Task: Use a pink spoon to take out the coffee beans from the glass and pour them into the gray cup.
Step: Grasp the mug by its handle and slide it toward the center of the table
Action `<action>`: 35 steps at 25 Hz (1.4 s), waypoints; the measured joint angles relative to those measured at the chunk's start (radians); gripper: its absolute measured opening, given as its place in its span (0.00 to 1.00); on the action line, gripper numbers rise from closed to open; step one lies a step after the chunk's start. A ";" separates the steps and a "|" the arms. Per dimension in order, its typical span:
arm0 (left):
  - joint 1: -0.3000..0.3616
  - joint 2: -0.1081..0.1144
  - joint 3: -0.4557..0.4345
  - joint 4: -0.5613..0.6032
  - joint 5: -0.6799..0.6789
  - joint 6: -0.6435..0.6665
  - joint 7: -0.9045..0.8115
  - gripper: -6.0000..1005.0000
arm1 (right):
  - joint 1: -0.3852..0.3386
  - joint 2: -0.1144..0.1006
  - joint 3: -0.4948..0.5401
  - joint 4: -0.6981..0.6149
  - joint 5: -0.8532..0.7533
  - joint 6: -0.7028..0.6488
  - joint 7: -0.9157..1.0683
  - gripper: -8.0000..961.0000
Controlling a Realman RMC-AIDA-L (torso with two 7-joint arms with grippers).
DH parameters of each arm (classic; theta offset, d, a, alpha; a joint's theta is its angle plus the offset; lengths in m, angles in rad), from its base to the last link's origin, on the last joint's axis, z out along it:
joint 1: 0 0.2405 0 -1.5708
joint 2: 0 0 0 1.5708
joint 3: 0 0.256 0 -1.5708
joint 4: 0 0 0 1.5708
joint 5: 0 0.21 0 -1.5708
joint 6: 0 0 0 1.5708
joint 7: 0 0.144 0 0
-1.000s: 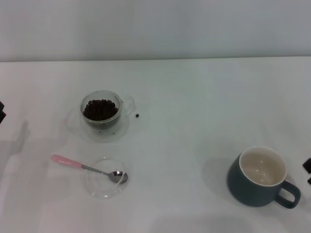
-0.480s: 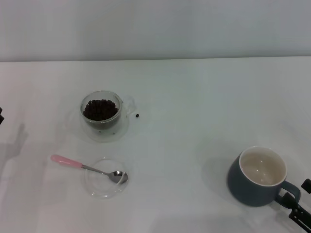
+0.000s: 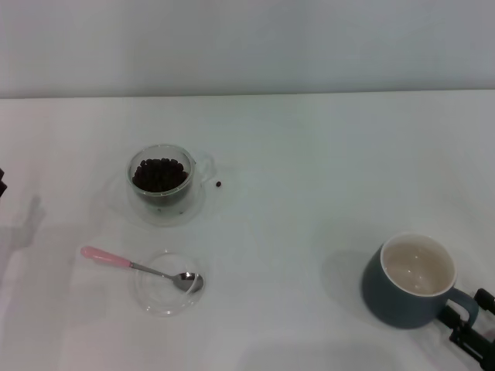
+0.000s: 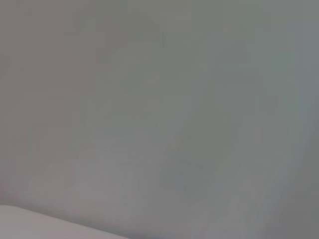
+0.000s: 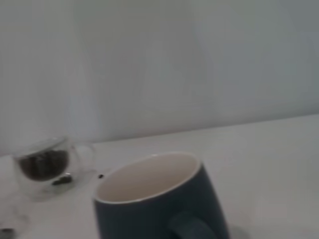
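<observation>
2 grippers sit at the frame edges, finger states i cannot tell: the left gripper (image 3: 2, 184) is nearer the slim pink-handled silver spoon (image 3: 141, 268), whose handle points toward it, bowl resting in a shallow clear round dish (image 3: 166, 284).

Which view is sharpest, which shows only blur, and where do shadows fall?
Head view: sharpest; the gray cup casts a soft shadow toward the robot's left, and the pink spoon reads crisply. Left wrist view: a featureless grey blur. Right wrist view: soft, with the glass hazy.
</observation>
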 joint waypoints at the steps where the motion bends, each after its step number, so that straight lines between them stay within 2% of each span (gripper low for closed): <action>1: 0.000 0.000 0.000 0.001 0.000 0.000 0.000 0.89 | 0.006 0.000 0.007 0.000 0.002 0.013 0.001 0.76; 17: 0.003 0.000 -0.002 0.007 -0.004 -0.005 0.000 0.89 | 0.110 0.002 0.171 -0.001 0.004 0.103 0.002 0.74; 25: 0.004 0.004 -0.003 0.009 -0.015 -0.001 0.000 0.89 | 0.139 0.004 0.172 0.013 -0.006 0.116 0.002 0.74; 35: -0.005 0.004 -0.003 0.020 -0.017 0.003 0.000 0.89 | 0.171 0.008 0.169 0.055 -0.009 0.110 0.005 0.31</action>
